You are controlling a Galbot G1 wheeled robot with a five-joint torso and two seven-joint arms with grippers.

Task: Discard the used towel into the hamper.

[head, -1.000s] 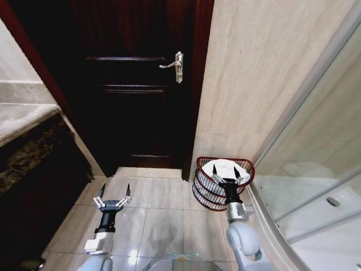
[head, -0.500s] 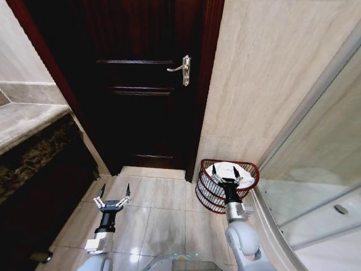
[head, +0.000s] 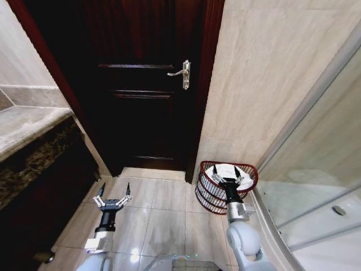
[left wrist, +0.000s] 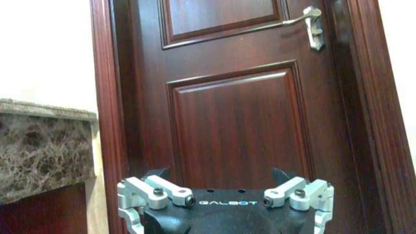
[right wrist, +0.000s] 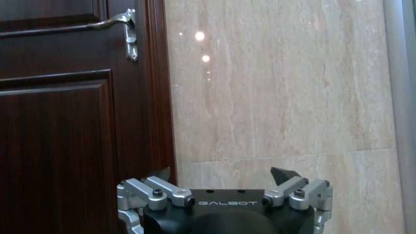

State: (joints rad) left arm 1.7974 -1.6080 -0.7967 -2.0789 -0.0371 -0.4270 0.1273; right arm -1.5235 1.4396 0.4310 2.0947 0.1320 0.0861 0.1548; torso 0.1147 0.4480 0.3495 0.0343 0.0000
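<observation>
Two grippers are seen in the head view, both with fingers spread apart and nothing held between them. The right gripper (head: pixel 227 178) is held level, well above and short of the small round open-weave basket of dark red-brown wire, the hamper (head: pixel 210 195), which stands on the pale tiled floor (head: pixel 166 214) at about five o'clock in that view, against the beige stone wall (head: pixel 265 73) and just beside the dark wooden door (head: pixel 141 101). One white folded towel (head: pixel 232 169) is seen lying inside the hamper, at twelve o'clock from the right gripper. The left gripper (head: pixel 112 197) is held level, high above the floor at about seven o'clock, well apart from the hamper. The drop is judged to be done; for a clean finish, the right gripper should be kept clear of the wire rim, so that the hamper is not tipped. Count: one hamper, one towel, one door, one silver lever handle (head: pixel 181 73).
</observation>
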